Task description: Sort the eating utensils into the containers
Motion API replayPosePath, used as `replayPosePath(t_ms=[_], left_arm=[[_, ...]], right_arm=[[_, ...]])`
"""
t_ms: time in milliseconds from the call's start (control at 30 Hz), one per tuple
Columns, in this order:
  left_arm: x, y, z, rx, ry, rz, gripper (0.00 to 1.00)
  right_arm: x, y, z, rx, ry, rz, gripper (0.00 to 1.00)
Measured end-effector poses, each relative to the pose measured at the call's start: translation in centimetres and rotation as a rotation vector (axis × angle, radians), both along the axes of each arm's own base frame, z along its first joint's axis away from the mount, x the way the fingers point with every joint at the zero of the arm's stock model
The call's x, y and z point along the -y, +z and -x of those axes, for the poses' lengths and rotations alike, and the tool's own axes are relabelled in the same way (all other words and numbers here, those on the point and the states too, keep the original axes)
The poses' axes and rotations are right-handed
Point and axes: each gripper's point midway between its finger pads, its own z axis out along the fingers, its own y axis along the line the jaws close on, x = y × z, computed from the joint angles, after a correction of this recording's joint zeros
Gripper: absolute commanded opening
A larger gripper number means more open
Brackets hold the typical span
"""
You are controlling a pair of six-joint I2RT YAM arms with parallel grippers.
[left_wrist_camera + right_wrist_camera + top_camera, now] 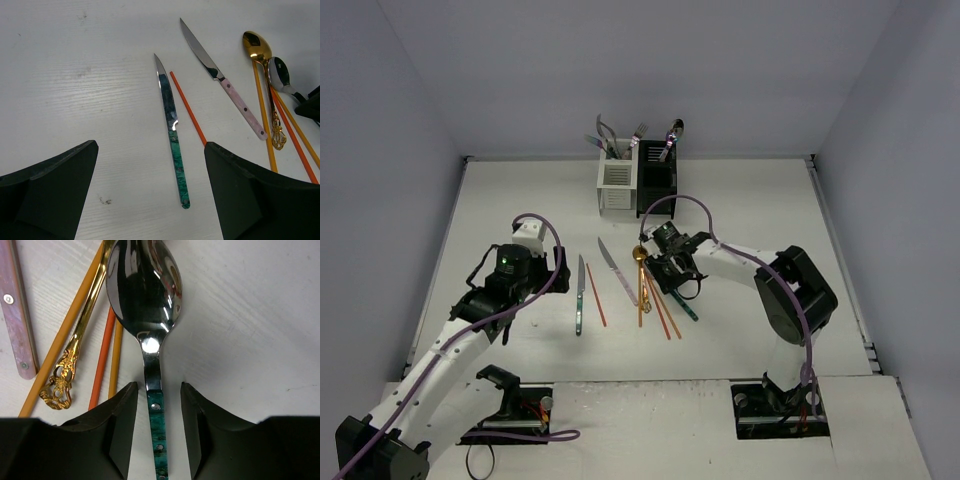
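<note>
Right gripper [158,390] | jaws narrow, astride spoon [145,285] neck, not gripping | centre handle between fingers [120,425], pinch squarely | left gripper [151,146] wide

Right gripper [159,389] straddles the teal-handled spoon [145,285], gaps either side; chopsticks [102,360] and gold spoon [60,382] lie beside it

A white, faintly grained desk [75,75] lies under the left hand [150,147], a small dark speck [105,201] near it; pale grey walls [620,70] stand beyond.

No legible text, label, brand, number or sign in any view
</note>
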Motion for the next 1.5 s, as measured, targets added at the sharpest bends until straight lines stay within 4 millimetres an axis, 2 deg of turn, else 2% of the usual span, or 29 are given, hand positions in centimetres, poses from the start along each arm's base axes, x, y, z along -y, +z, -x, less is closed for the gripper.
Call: replayPosePath(t_ms=[167, 233, 367, 567, 667, 767, 833, 900, 1000, 1100, 1133, 1200, 1267, 1333, 1400, 1500], left_arm=[[0.0, -0.1, 0.1, -0.006, 0.000, -0.003, 0.86], [-0.1, -0.2, 0.1, -0.007, 0.001, -0.004, 0.86], [-0.1, -0.2, 0.1, -0.007, 0.003, -0.006, 0.86], [-0.2, -0.2, 0.1, -0.007, 0.006, -0.008, 0.86], [-0.2, -0.2, 0.1, -0.007, 0.006, -0.009, 0.86], [-0.3, -0.2, 0.1, -0.006, 0.009, -0.013, 0.86], [-0.3, -0.2, 0.0, -0.005, 0.009, -0.018, 0.86], [-0.4, -0.2, 0.0, -0.005, 0.009, -0.022, 0.86], [-0.5, -0.3, 0.0, -0.005, 0.009, -0.028, 0.86], [-0.5, -0.3, 0.0, -0.006, 0.009, -0.031, 0.86], [-0.5, -0.3, 0.0, -0.007, 0.009, -0.032, 0.86], [-0.5, -0.4, 0.0, -0.009, 0.008, -0.034, 0.86], [-0.5, -0.5, 0.0, -0.013, 0.008, -0.036, 0.86], [-0.5, -0.6, -0.1, -0.017, 0.008, -0.038, 0.86], [-0.5, -0.7, -0.1, -0.020, 0.008, -0.039, 0.86], [-0.5, -0.8, -0.1, -0.024, 0.008, -0.041, 0.86]], right_arm=[[-0.4, 0.0, -0.8, 0.012, 0.002, 0.006, 0.25], [-0.6, -0.1, -1.0, 0.015, 0.004, 0.005, 0.14], [-0.9, 0.0, -1.3, 0.023, 0.010, 0.004, 0.01], [-0.7, 0.5, -1.7, 0.029, 0.012, 0.031, 0.00], [-0.7, 2.3, -3.1, 0.061, 0.012, 0.051, 0.00], [-1.8, 6.0, -5.8, 0.140, 0.004, 0.012, 0.00], [-2.2, 9.7, -8.4, 0.219, -0.014, -0.036, 0.00], [-2.2, 14.3, -11.4, 0.320, -0.045, -0.092, 0.00], [-2.0, 22.3, -15.8, 0.503, -0.086, -0.180, 0.00], [-1.0, 29.9, -18.9, 0.678, -0.131, -0.251, 0.00], [-0.8, 32.1, -19.8, 0.734, -0.145, -0.275, 0.00], [-0.5, 35.3, -21.2, 0.825, -0.167, -0.315, 0.00], [-0.6, 36.9, -22.6, 0.891, -0.179, -0.348, 0.00], [-0.9, 37.0, -24.1, 0.934, -0.190, -0.368, 0.00], [-1.5, 36.5, -26.0, 0.977, -0.198, -0.390, 0.00], [-2.4, 34.4, -28.3, 1.015, -0.205, -0.407, 0.00]])
